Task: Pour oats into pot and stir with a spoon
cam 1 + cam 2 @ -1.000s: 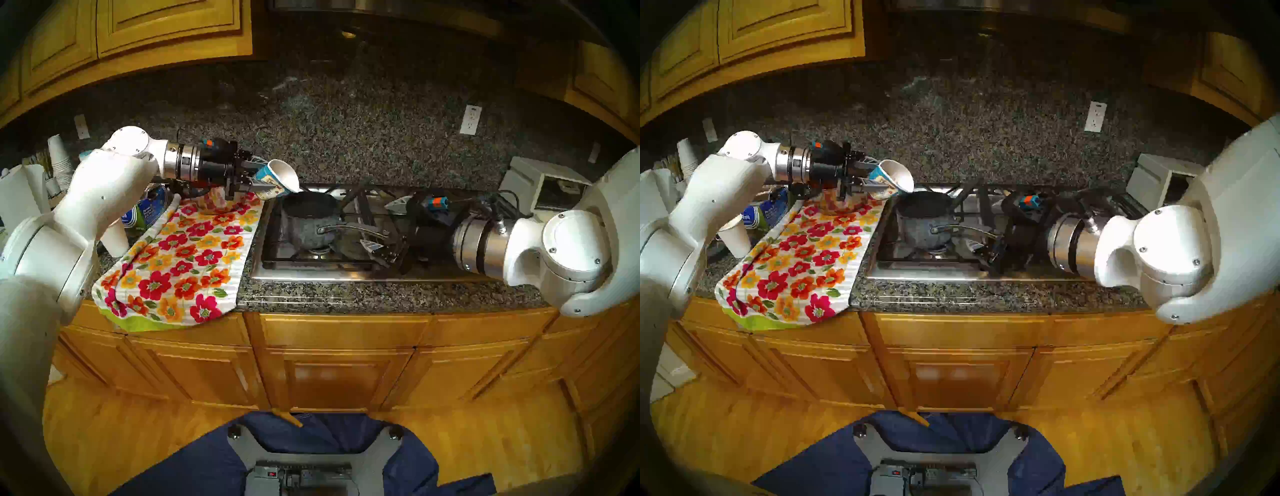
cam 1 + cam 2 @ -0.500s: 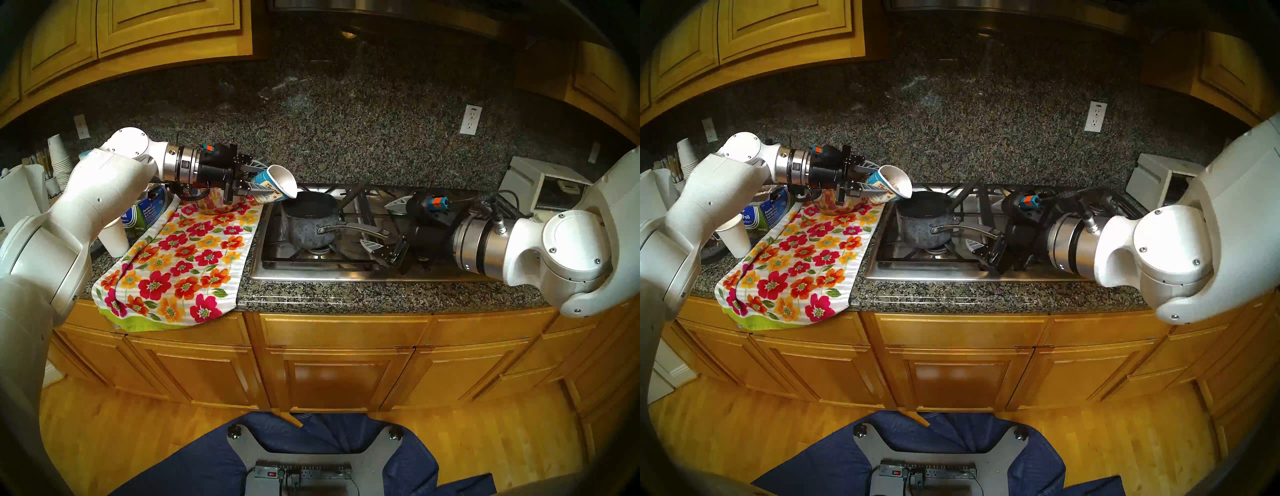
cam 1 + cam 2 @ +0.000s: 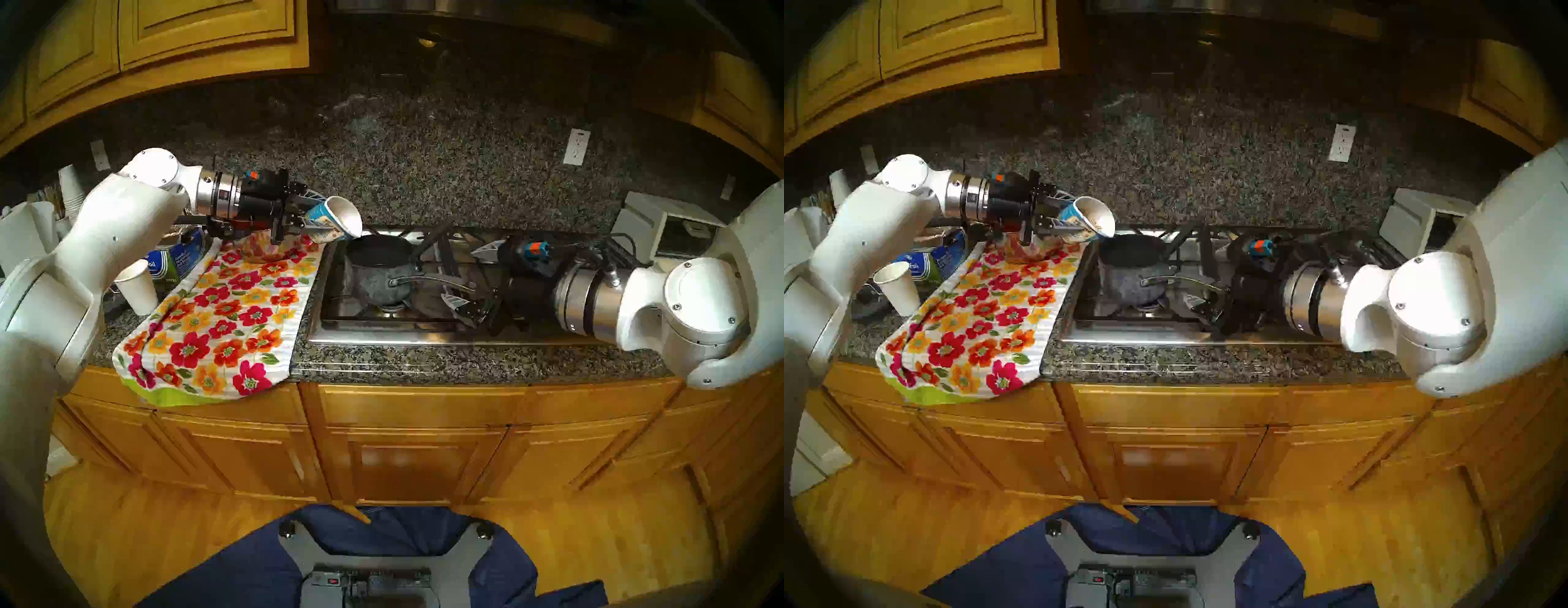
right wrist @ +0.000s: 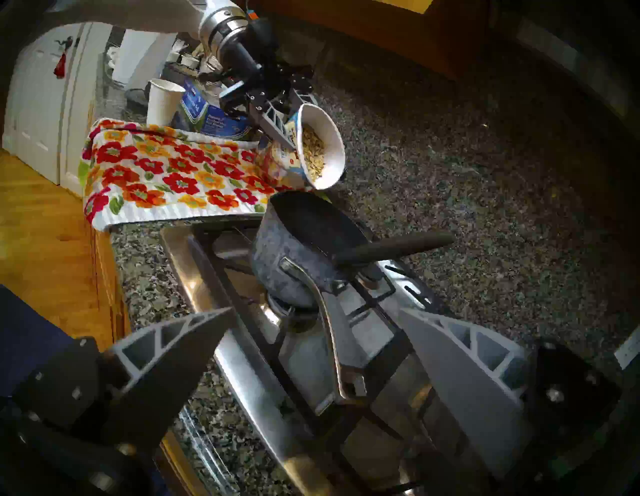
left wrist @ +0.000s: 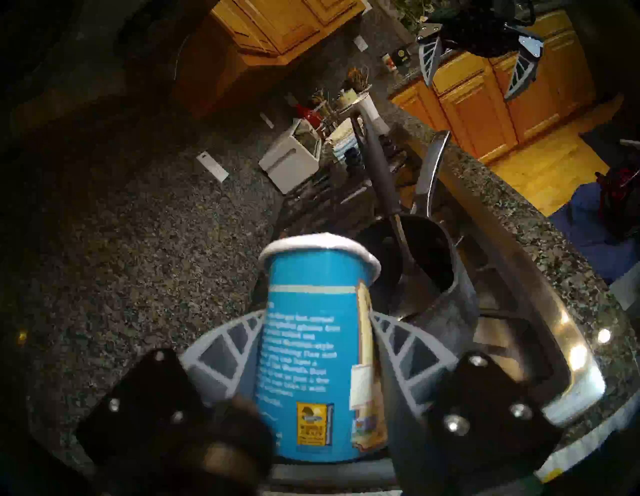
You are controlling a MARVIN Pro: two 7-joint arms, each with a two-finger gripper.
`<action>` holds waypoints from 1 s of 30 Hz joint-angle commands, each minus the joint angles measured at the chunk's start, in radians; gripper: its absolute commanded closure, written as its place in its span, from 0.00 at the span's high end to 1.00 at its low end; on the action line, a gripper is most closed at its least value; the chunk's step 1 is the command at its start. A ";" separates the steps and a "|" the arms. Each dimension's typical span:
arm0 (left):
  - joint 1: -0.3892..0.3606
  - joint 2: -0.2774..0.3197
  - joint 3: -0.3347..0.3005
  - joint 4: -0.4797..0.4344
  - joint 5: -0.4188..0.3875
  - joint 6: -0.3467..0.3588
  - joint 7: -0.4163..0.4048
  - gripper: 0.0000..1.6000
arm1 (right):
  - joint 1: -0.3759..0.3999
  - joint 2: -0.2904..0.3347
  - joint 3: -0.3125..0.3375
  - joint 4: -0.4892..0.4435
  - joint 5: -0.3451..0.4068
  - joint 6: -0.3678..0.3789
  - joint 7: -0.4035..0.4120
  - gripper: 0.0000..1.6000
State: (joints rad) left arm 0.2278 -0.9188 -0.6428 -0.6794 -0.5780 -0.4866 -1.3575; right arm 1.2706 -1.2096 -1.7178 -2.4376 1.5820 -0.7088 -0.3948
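My right gripper (image 4: pixel 311 332) hangs spread wide, empty, nearest me over the pot (image 4: pixel 298 249) handle. Beyond, the spoon (image 4: pixel 391 247) leans in the pot. Farthest, my left gripper (image 5: pixel 317 346) clamps the tipped cup (image 5: pixel 311 346); oats (image 4: pixel 313 152) lie at its lip.

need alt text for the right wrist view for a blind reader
The left gripper tips a blue-labelled paper cup of oats over a dark speckled saucepan on a gas stove. A black spoon rests in the pan; the right gripper's open fingers frame the foreground.

Tilted blue paper oat cup (image 3: pixel 335 218) crowding small speckled saucepan's (image 3: pixel 382 280) upper-left rim, black spoon handle (image 3: pixel 432 242) jutting upper right, speckled granite counter (image 3: pixel 424 191) behind open
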 commanded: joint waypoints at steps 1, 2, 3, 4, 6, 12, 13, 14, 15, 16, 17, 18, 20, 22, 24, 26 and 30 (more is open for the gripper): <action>-0.081 -0.002 0.006 -0.019 -0.032 0.002 -0.104 0.32 | 0.014 0.000 0.003 0.009 0.000 -0.003 -0.004 1.00; -0.083 -0.001 0.011 -0.022 -0.033 0.002 -0.100 0.32 | 0.014 0.000 0.003 0.009 0.000 -0.003 -0.004 1.00; -0.084 -0.002 0.013 -0.022 -0.034 0.001 -0.105 0.32 | 0.014 0.000 0.003 0.009 0.000 -0.003 -0.004 1.00; -0.086 -0.002 0.017 -0.024 -0.036 0.001 -0.106 0.32 | 0.014 0.000 0.003 0.009 0.000 -0.003 -0.004 1.00; -0.089 -0.001 0.027 -0.029 -0.038 0.000 -0.096 0.32 | 0.014 0.000 0.003 0.009 0.000 -0.003 -0.004 1.00; -0.097 0.000 0.050 -0.038 -0.046 -0.002 -0.100 0.32 | 0.014 0.000 0.003 0.009 0.000 -0.003 -0.004 1.00; -0.099 0.001 0.055 -0.041 -0.048 -0.002 -0.101 0.32 | 0.014 0.000 0.003 0.009 0.000 -0.003 -0.004 1.00; -0.099 0.001 0.055 -0.041 -0.048 -0.002 -0.101 0.32 | 0.014 0.000 0.003 0.009 0.000 -0.003 -0.004 1.00; -0.100 0.001 0.058 -0.043 -0.050 -0.001 -0.104 0.32 | 0.014 0.000 0.003 0.009 0.000 -0.003 -0.004 1.00; -0.102 0.004 0.070 -0.050 -0.051 -0.002 -0.087 0.32 | 0.014 0.000 0.003 0.009 0.000 -0.003 -0.004 1.00; -0.105 0.004 0.071 -0.050 -0.055 -0.002 -0.104 0.32 | 0.014 0.000 0.003 0.009 0.000 -0.003 -0.004 1.00; -0.105 0.004 0.071 -0.050 -0.055 -0.002 -0.104 0.32 | 0.014 0.000 0.003 0.009 0.000 -0.003 -0.004 1.00; -0.113 0.006 0.080 -0.055 -0.061 0.000 -0.104 0.32 | 0.014 0.000 0.003 0.009 0.000 -0.003 -0.004 1.00; -0.115 0.007 0.084 -0.057 -0.062 0.001 -0.098 0.32 | 0.014 0.000 0.003 0.009 0.000 -0.003 -0.004 1.00; -0.123 0.007 0.094 -0.055 -0.065 0.001 -0.104 0.31 | 0.013 0.000 0.003 0.009 0.000 -0.003 -0.004 1.00; -0.129 0.007 0.101 -0.054 -0.066 0.002 -0.099 0.31 | 0.013 0.000 0.003 0.009 0.000 -0.003 -0.004 1.00; -0.141 0.008 0.118 -0.054 -0.063 0.005 -0.083 0.30 | 0.013 0.000 0.003 0.009 0.000 -0.003 -0.004 1.00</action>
State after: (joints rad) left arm 0.1686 -0.9127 -0.5308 -0.7266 -0.6181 -0.4896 -1.3524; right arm 1.2695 -1.2096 -1.7178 -2.4375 1.5819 -0.7088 -0.3948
